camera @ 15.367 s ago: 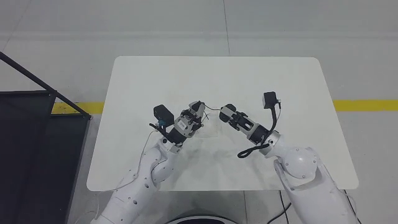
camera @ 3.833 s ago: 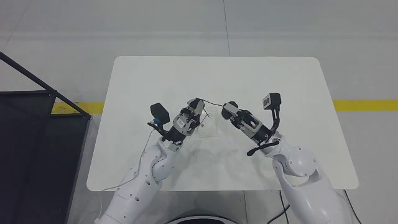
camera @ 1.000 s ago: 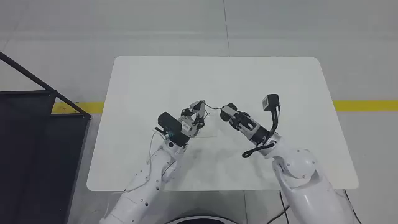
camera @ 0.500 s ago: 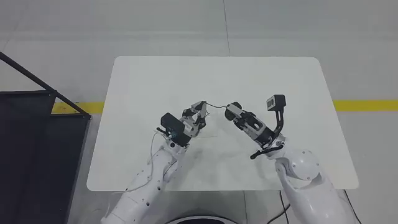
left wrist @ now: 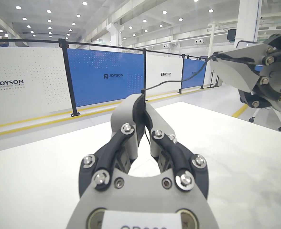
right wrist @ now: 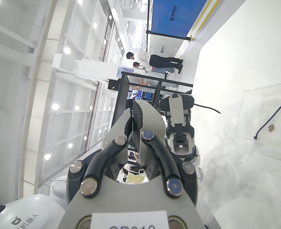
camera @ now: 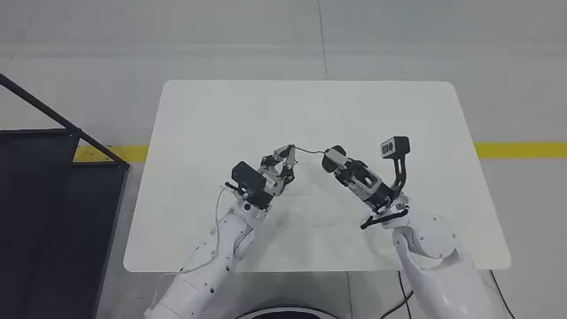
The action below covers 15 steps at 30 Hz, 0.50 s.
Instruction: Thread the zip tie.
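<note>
Zip tie [left wrist: 174,82]: a thin black plastic strap held in the air above the middle of the white tabletop [camera: 221,115]. It hangs in a shallow sag between my two pincers and touches nothing else.
Left pincer [left wrist: 143,110]: pressed together on the strap partway along. A short stub stands just past the fingertips and a loose length trails out the other side. I read this as the anchor grip, fixing one part so the other can be aimed.
Right pincer [right wrist: 134,117]: pinching the far end of the strap at its very tips, facing the left one, near it but apart. A tip grip like this leaves the end free to steer.
Why aloft: with both ends off the tabletop I have room to bend the strap into a loop without dragging it.
Head and tip: too small for me to tell which pincer has the locking head, so I cannot say which one must move.
Progress: I see no closed loop, so I judge the threading not yet done.
Risk: the strap looks springy and narrow, so it may twist in the grip and the end may miss the slot.
Clear plastic sheet [right wrist: 262,101]: flat on the tabletop below the pincers, carrying a second black zip tie [right wrist: 272,117], likely a spare.
</note>
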Each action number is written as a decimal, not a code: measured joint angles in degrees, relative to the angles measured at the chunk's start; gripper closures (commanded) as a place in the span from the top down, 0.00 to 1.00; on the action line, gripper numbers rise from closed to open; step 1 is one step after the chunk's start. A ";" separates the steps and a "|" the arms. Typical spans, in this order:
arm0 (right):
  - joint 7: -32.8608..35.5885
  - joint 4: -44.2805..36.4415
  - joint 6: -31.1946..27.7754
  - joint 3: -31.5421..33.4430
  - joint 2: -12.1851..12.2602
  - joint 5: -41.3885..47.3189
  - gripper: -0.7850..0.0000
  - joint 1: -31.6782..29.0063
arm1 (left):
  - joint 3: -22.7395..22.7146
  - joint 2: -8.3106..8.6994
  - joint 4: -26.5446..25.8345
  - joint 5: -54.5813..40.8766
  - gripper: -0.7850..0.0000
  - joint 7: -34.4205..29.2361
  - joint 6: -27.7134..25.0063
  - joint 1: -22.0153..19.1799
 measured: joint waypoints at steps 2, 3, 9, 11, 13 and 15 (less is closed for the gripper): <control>-0.06 0.07 0.56 -0.21 -0.01 -0.52 0.00 0.20 | -0.05 -0.01 0.02 -0.16 0.00 0.06 -0.22 0.03; -0.16 0.11 1.06 -0.38 -0.01 -0.95 0.00 0.38 | -0.08 -0.02 0.02 -0.19 0.00 0.06 -0.29 0.04; -0.81 0.06 3.23 -1.16 -0.07 -2.75 0.00 1.20 | -0.20 -0.04 -0.10 -0.06 0.00 0.08 -0.41 0.17; -0.80 0.05 3.30 -1.26 -0.08 -2.88 0.00 1.26 | -0.24 -0.03 -0.13 0.00 0.00 0.09 -0.50 0.19; -0.74 0.07 3.37 -1.35 -0.08 -3.13 0.00 1.31 | -0.28 -0.03 -0.16 0.13 0.00 0.03 -0.53 0.23; -0.77 0.09 3.60 -1.49 -0.08 -3.56 0.00 1.37 | -0.29 -0.04 -0.24 0.22 0.00 -0.05 -0.54 0.28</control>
